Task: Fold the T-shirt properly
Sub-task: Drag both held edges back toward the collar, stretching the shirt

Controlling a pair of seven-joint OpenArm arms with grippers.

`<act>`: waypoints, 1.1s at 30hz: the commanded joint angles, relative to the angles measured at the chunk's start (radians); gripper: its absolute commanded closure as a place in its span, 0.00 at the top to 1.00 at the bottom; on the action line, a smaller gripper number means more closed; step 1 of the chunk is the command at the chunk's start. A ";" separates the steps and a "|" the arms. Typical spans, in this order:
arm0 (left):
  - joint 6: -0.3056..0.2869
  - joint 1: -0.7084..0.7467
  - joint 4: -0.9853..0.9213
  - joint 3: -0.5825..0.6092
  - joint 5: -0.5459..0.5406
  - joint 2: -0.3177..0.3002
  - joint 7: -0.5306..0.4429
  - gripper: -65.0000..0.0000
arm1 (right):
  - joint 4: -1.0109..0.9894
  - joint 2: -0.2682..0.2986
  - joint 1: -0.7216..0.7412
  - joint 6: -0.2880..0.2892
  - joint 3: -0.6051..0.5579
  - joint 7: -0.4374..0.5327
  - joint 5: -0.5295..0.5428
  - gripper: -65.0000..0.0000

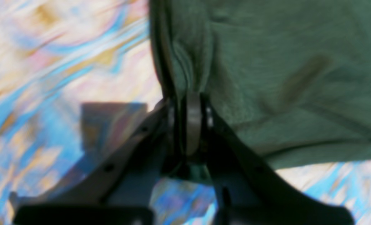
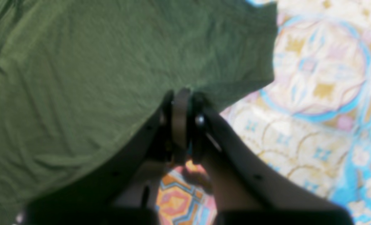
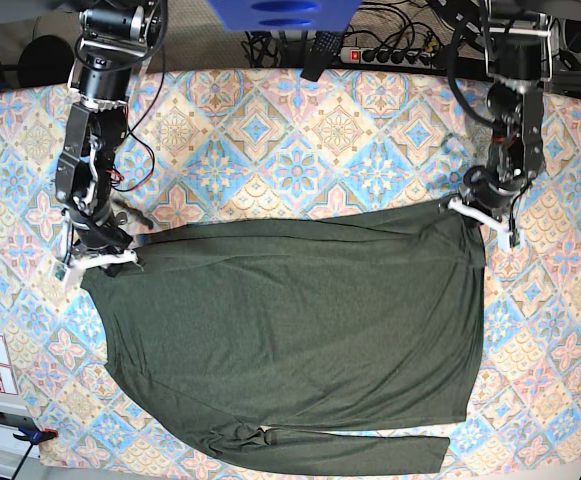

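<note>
T-shirt [image 3: 290,340] lies flat on the patterned tablecloth [image 3: 300,130]. Left gripper [image 1: 193,103] pinches one top corner of it, right gripper [image 2: 182,103] pinches the other top corner. Best lift both corners together & level, w/ cloth tight, so the fold lands straight

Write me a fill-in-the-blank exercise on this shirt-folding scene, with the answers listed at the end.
1. Both grippers are pinching the edge of the ____ T-shirt.
2. The left gripper has its jaws ____ on a bunched fold of fabric.
3. The right gripper grips the shirt's ____, not its middle.
4. The shirt lies on a patterned ____.

Missing words: green; shut; edge; tablecloth
</note>
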 commanded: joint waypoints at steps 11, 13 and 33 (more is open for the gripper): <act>-0.004 0.227 0.214 -0.005 0.002 -0.095 0.001 0.00 | 0.139 0.012 -0.186 0.003 0.055 0.013 0.004 0.00; -0.004 0.275 0.244 -0.013 0.002 -0.116 -0.004 0.00 | 0.156 0.012 -0.218 0.003 0.084 0.013 0.004 0.00; -0.121 0.382 0.287 -0.199 0.002 -0.118 -0.002 0.00 | 0.318 0.010 -0.402 0.003 0.142 0.011 0.004 0.00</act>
